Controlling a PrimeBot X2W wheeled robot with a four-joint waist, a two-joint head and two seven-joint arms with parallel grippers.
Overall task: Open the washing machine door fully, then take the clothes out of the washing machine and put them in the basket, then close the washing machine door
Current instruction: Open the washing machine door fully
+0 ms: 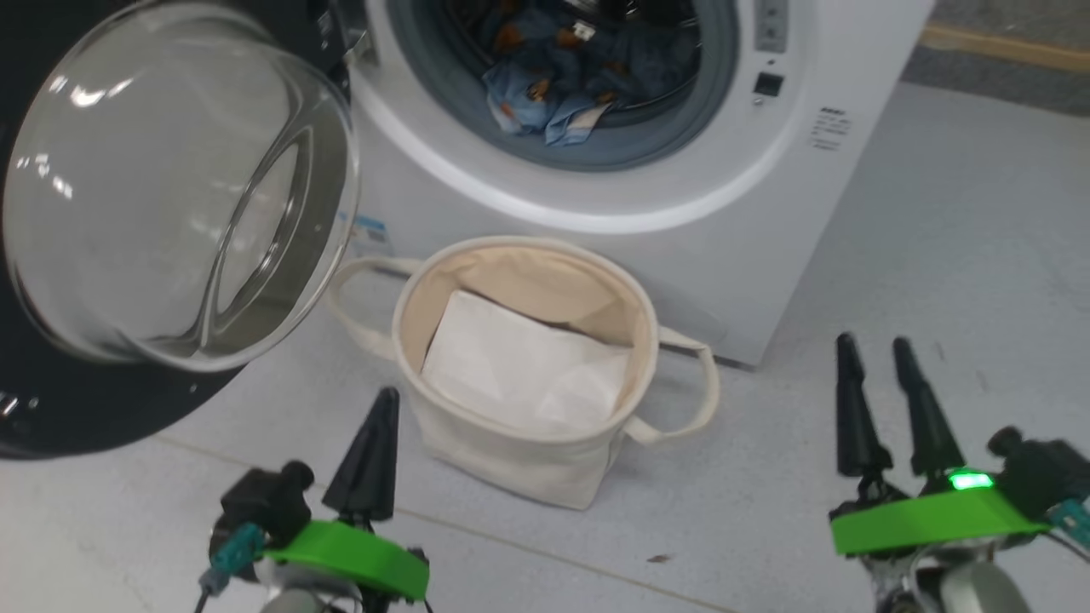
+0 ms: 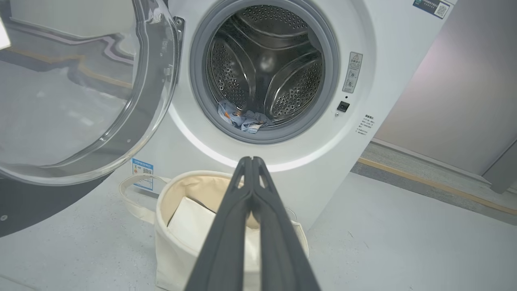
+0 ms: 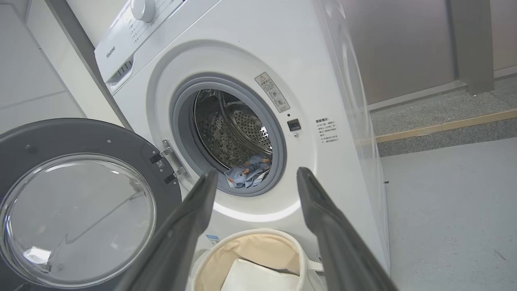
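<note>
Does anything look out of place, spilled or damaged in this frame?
Nothing is spilled or damaged. Two small notes: a corner of the clothes droops over the drum lip onto the grey gasket, and the basket holds a plain white sheet.

Pale grey speckled floor (image 1: 937, 255) is seen, smooth and matte. The washing machine (image 1: 732, 255), white, is stood directly on it, with the base edge met by the floor at the front corner. The basket (image 1: 519, 468) is set upright on the floor just in front of the machine, below the drum opening; contact between the two cannot be told. Its strap handles (image 1: 698, 400) are looped out to either side. A thin seam line (image 1: 528, 552) is run across the floor near the basket's foot. A small dark speck (image 1: 657, 558) is noted on the basket side of that seam. A tan strip (image 1: 1005, 47) is laid in darker grey flooring past the machine.
</note>
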